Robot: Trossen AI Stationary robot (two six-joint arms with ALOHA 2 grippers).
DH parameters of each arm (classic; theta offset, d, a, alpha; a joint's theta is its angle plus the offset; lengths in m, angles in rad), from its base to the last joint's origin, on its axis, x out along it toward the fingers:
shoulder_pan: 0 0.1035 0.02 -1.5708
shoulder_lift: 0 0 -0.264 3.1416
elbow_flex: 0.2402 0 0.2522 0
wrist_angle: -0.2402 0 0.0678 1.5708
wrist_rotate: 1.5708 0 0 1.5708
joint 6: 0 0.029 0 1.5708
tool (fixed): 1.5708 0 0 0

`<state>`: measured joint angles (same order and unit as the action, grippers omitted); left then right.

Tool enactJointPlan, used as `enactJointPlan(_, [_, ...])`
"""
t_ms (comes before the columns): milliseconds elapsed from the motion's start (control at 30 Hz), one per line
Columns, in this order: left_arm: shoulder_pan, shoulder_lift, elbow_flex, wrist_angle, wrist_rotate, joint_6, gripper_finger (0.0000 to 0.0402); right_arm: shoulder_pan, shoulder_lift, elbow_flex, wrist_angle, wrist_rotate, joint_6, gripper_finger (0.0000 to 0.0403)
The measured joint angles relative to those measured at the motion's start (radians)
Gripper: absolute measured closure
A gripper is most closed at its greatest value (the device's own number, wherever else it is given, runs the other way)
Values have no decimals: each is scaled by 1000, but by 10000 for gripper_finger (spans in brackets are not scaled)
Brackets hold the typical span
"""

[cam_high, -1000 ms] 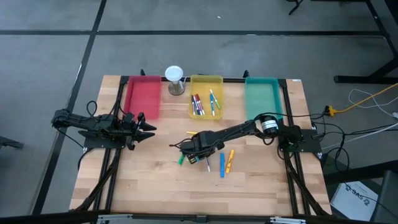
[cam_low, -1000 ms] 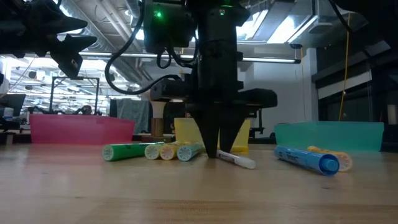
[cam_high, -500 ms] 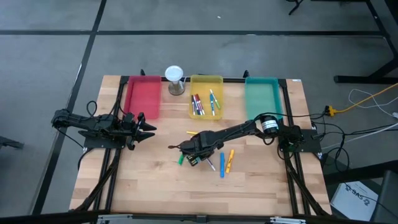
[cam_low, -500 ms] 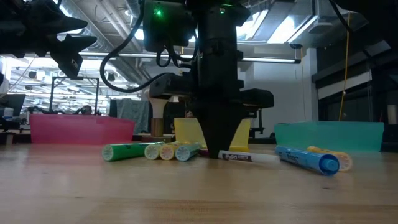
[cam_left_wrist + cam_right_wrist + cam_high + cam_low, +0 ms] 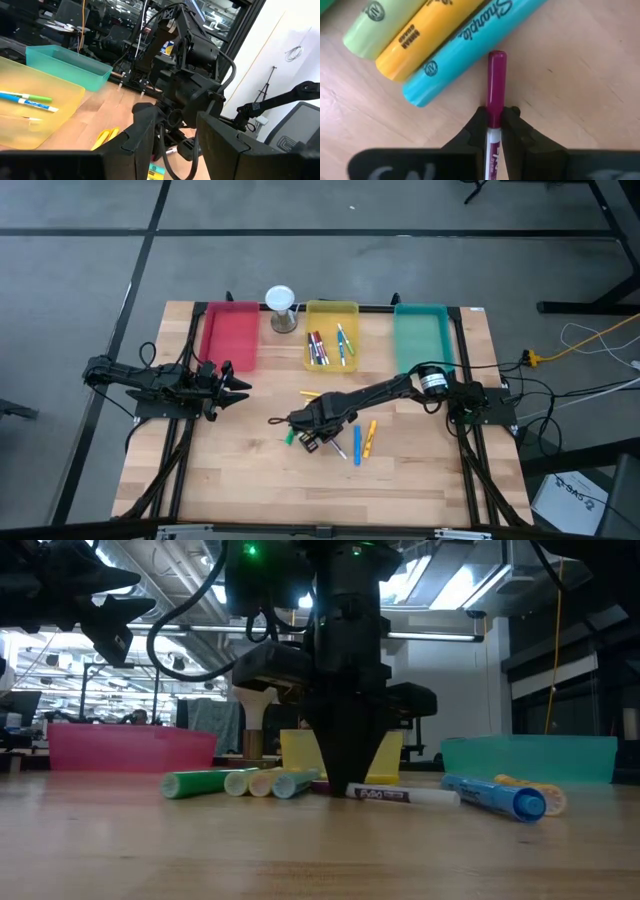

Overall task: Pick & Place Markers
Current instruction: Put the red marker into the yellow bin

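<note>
My right gripper (image 5: 318,442) stands mid-table, fingers pointing down (image 5: 350,775), shut on a thin white marker with a magenta cap (image 5: 400,795). Beside it lie green (image 5: 200,783), yellow (image 5: 260,781) and teal (image 5: 295,782) highlighters, flat on the wood. A blue marker (image 5: 356,443) and an orange one (image 5: 369,437) lie to its right, and a yellow one (image 5: 310,393) lies farther back. Several markers sit in the yellow tray (image 5: 331,338). My left gripper (image 5: 240,388) waits, open, near the left edge. My right gripper pinches the white marker between its two fingers (image 5: 512,131), on the rear end of the magenta cap (image 5: 493,131). The fingers come from above, pointing down, and lie across the marker. The marker lies level along the table top, its cap end (image 5: 496,75) next to the teal highlighter.
The red tray (image 5: 230,335), yellow tray and teal tray (image 5: 422,338) line the far edge, with a white-topped hourglass-like object (image 5: 281,310) between red and yellow. Bare wood lies toward the near edge (image 5: 320,490).
My right gripper has shut on the white marker and shifted slightly toward the table's left and near edge. The marker has turned about on the table: it pointed toward the low camera before and now lies crosswise.
</note>
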<state>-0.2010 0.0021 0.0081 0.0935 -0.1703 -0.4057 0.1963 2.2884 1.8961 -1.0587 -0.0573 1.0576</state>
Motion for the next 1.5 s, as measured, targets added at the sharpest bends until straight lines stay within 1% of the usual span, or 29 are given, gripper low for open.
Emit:
enactJointPlan(300, [0,0,0,0,0,0,258,-16,-24,1,-16,-17,-27,369])
enactJointPlan(533, [0,0,0,0,0,0,258,-58,-101,3,-34,38,-69,369])
enactJointPlan(900, [0,0,0,0,0,0,258,-201,-193,4,-34,117,-200,369])
enactJointPlan(1200, [0,0,0,0,0,0,258,-340,-217,5,-5,118,-334,369])
enactJointPlan(1500, [0,0,0,0,0,0,258,-472,-250,5,16,98,-393,369])
